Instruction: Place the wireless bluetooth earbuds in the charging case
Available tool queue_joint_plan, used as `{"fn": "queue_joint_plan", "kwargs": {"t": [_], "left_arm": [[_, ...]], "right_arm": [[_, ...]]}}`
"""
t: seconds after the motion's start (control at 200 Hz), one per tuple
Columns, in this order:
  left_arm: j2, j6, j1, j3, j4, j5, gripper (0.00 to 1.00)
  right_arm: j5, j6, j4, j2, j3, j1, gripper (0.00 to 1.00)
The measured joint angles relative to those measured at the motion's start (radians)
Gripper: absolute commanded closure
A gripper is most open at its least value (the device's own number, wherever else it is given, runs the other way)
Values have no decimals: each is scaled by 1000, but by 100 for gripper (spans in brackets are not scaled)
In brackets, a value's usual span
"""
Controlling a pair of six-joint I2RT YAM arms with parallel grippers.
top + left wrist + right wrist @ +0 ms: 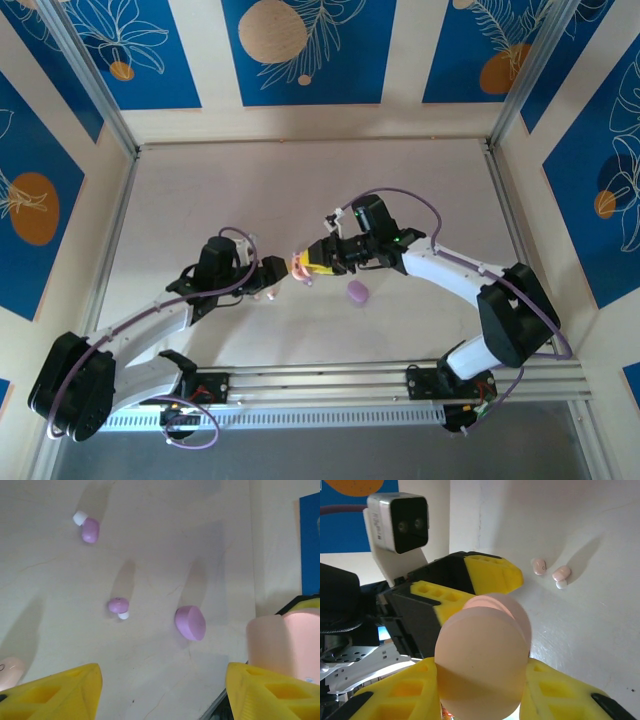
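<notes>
My right gripper point(312, 265) is shut on a pale pink oval charging case point(482, 665), held well above the table; the case point(280, 640) looks partly open. Close beside it, my left gripper point(162, 695) is open with bare table between its yellow fingers point(65, 690). Two purple earbuds point(90, 529) point(119, 606) lie on the table beyond the left gripper. A closed purple case point(190, 623) point(357, 292) rests to their right. Two pale pink earbuds point(539, 566) point(561, 575) lie side by side on the table past the left gripper's fingers point(490, 572). One pink bud point(10, 672) shows at the left edge.
The left wrist's camera housing point(397, 525) faces the right gripper at close range. Metal posts point(115, 125) point(500, 120) and patterned walls enclose the table point(300, 190). A rail point(400, 380) runs along the near edge between the arm bases.
</notes>
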Motion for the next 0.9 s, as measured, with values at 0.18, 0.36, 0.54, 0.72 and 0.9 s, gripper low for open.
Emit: {"fn": "queue_joint_plan", "kwargs": {"t": [0.18, 0.36, 0.54, 0.72, 0.9], "left_arm": [[-34, 27, 0, 20, -72, -24, 34], [-61, 31, -1, 37, -85, -19, 31], [-29, 19, -16, 45, -54, 13, 29], [51, 3, -65, 59, -16, 30, 30], [108, 2, -103, 64, 10, 29, 33]], "right_arm": [[3, -16, -14, -9, -43, -19, 75], [11, -34, -40, -9, -72, -29, 75], [13, -39, -44, -9, -75, -29, 75], [13, -38, -43, -9, -76, -29, 76], [8, -37, -27, -13, -93, -31, 75]]}}
